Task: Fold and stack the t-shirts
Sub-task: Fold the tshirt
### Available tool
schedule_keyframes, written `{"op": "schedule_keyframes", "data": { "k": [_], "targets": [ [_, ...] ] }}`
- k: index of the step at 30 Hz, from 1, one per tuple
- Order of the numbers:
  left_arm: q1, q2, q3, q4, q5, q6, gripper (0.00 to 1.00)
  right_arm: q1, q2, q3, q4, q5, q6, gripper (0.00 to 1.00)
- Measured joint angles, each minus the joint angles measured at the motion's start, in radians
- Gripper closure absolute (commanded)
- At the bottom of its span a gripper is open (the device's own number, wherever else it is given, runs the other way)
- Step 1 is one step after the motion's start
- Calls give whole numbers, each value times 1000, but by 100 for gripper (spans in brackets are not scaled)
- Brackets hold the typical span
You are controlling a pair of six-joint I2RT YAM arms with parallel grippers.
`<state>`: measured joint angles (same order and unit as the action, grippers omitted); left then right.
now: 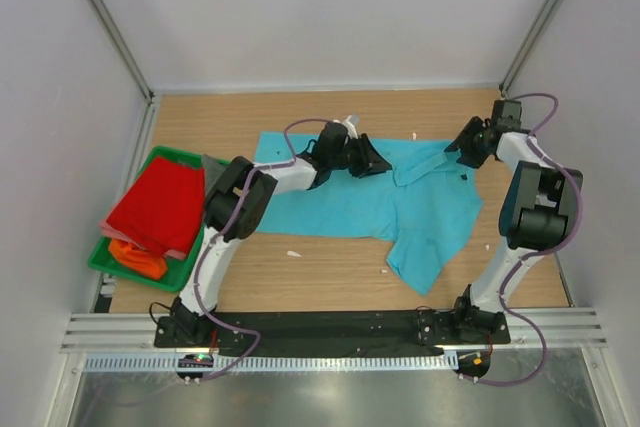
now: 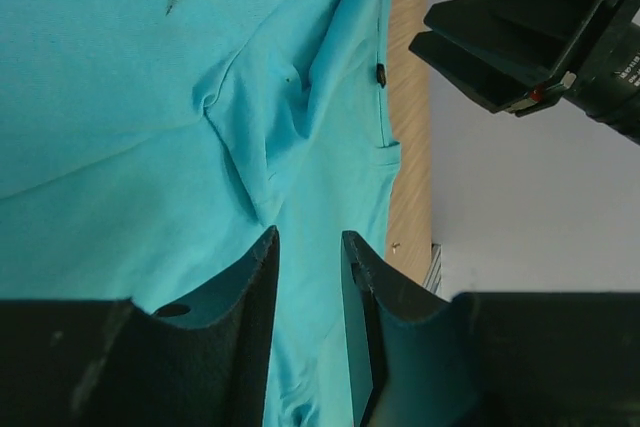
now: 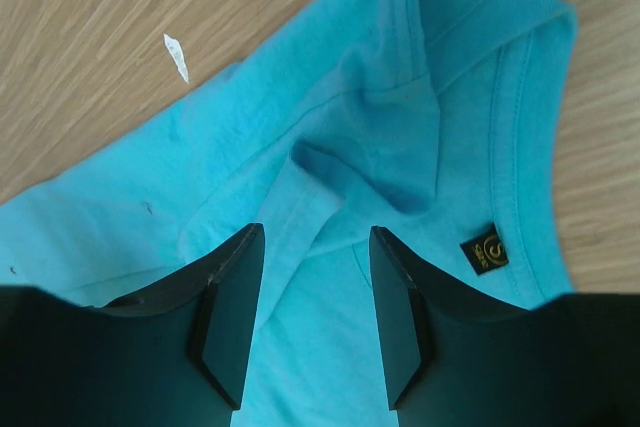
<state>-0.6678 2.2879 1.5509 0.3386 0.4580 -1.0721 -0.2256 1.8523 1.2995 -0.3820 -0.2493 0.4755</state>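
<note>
Turquoise t-shirt (image 1: 340, 209) spread at frame centre, top view. Left gripper (image 1: 372, 159) over its upper edge, jaws narrowly parted, empty. Right gripper (image 1: 452, 150) over collar (image 3: 515, 112), upper right, jaws wider, empty.

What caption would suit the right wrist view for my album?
Open right gripper poised over the crumpled collar of the turquoise t-shirt on a wooden table.

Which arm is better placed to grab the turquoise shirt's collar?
Right, probably: right end effector hovers open at the soft turquoise-blue cloth t-shirt's labelled collar; left end effector is over body wrinkles.
</note>
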Motion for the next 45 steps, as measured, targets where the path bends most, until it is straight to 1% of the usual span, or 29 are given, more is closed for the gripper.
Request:
{"op": "schedule_keyframes", "data": {
  "k": [6, 10, 18, 27, 33, 36, 37, 38, 42, 43, 45],
  "targets": [
    [-45, 105, 122, 17, -37, -57, 68, -13, 42, 0, 72, -92, -41, 50],
    [-47, 126, 161, 19, -51, -77, 68, -10, 72, 1, 96, -134, -63, 51],
    [-43, 149, 172, 8, -58, -91, 68, -10, 96, 1, 98, -156, -97, 50],
    [-43, 165, 172, 1, -55, -100, 68, -10, 107, 6, 83, -146, -154, 50],
    [-44, 169, 173, -3, -54, -100, 68, -10, 127, 7, 75, -148, -171, 54],
    [-43, 169, 173, -7, -54, -100, 68, -10, 141, 10, 77, -158, -171, 58],
    [-44, 169, 173, -7, -54, -100, 68, -10, 143, 12, 80, -161, -171, 64],
    [-44, 169, 173, -7, -53, -100, 68, -10, 145, 16, 80, -162, -172, 66],
    [-44, 169, 173, -13, -45, -100, 69, -10, 159, 33, 86, -166, -166, 70],
    [-44, 169, 173, -15, -43, -99, 68, -10, 159, 33, 86, -166, -166, 78],
    [-44, 171, 176, -18, -37, -99, 69, -10, 159, 37, 85, -166, -163, 85]
  ]
}}
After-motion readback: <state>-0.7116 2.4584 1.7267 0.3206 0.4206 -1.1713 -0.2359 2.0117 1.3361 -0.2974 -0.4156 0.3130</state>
